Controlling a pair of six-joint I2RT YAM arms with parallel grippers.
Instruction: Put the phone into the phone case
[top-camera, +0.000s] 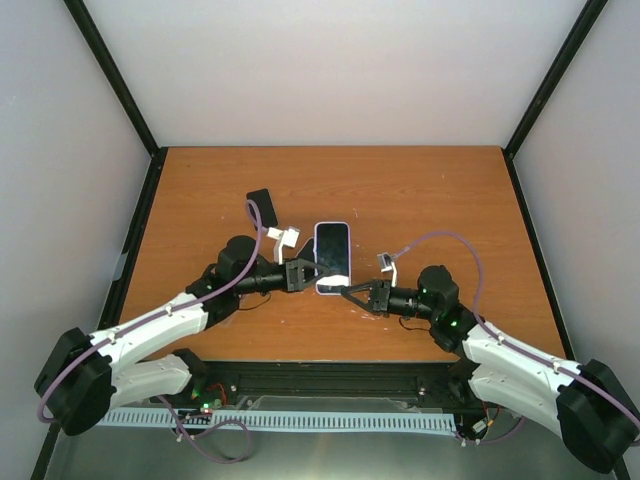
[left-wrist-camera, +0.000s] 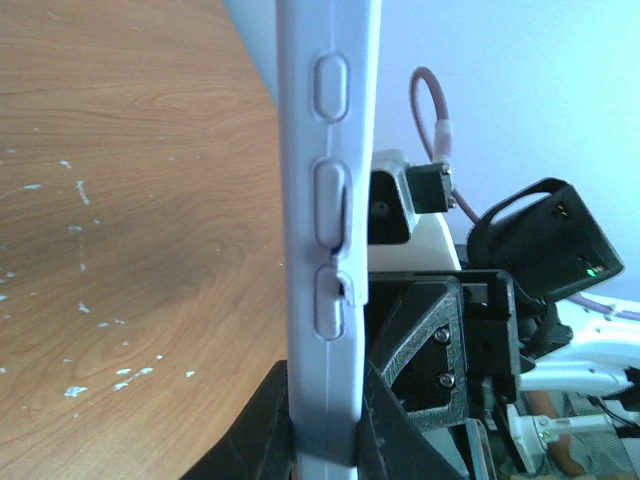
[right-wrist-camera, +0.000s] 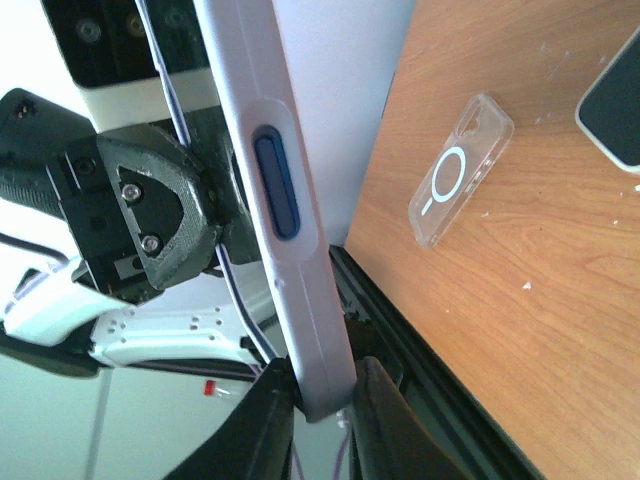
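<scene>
A phone with a dark screen (top-camera: 332, 250) sits in a lavender case (top-camera: 332, 289) at the table's middle, held up between both grippers. My left gripper (top-camera: 305, 273) is shut on the case's left edge; in the left wrist view the case (left-wrist-camera: 325, 200) stands edge-on between the fingers of that gripper (left-wrist-camera: 325, 430), and its lip looks slightly lifted beside a button cover. My right gripper (top-camera: 350, 293) is shut on the case's near right corner; the right wrist view shows the case (right-wrist-camera: 270, 170) clamped in that gripper (right-wrist-camera: 325, 400).
A clear case with a white ring (right-wrist-camera: 460, 170) lies flat on the wooden table (top-camera: 440, 200), also in the top view (top-camera: 285, 238). A second dark phone (top-camera: 260, 204) lies behind it, its corner in the right wrist view (right-wrist-camera: 615, 110). Black frame posts stand at the corners.
</scene>
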